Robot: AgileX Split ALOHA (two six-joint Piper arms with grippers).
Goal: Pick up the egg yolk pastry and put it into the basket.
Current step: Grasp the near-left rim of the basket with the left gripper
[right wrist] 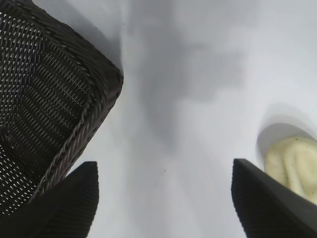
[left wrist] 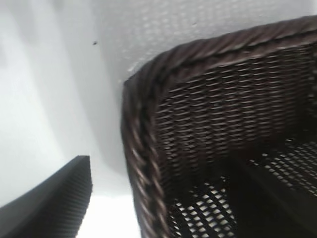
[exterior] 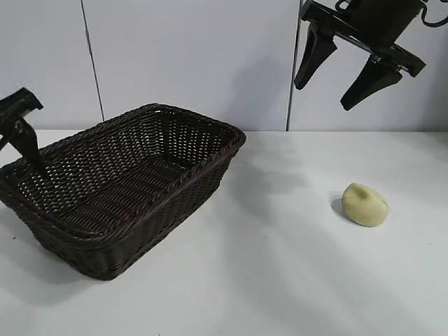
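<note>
The egg yolk pastry (exterior: 365, 204), a small pale yellow lump, lies on the white table to the right of the basket. It also shows in the right wrist view as the pastry (right wrist: 294, 163), just outside one finger. The dark brown wicker basket (exterior: 161, 217) stands at the left with nothing in it. My right gripper (exterior: 323, 96) hangs high above the table, up and a little left of the pastry, open and holding nothing. My left gripper (exterior: 24, 136) is at the basket's far left corner, open, with one finger (left wrist: 54, 203) outside the braided rim (left wrist: 143, 163).
The white tabletop (exterior: 280, 280) stretches bare between basket and pastry and in front of both. A pale wall (exterior: 196, 56) closes the back.
</note>
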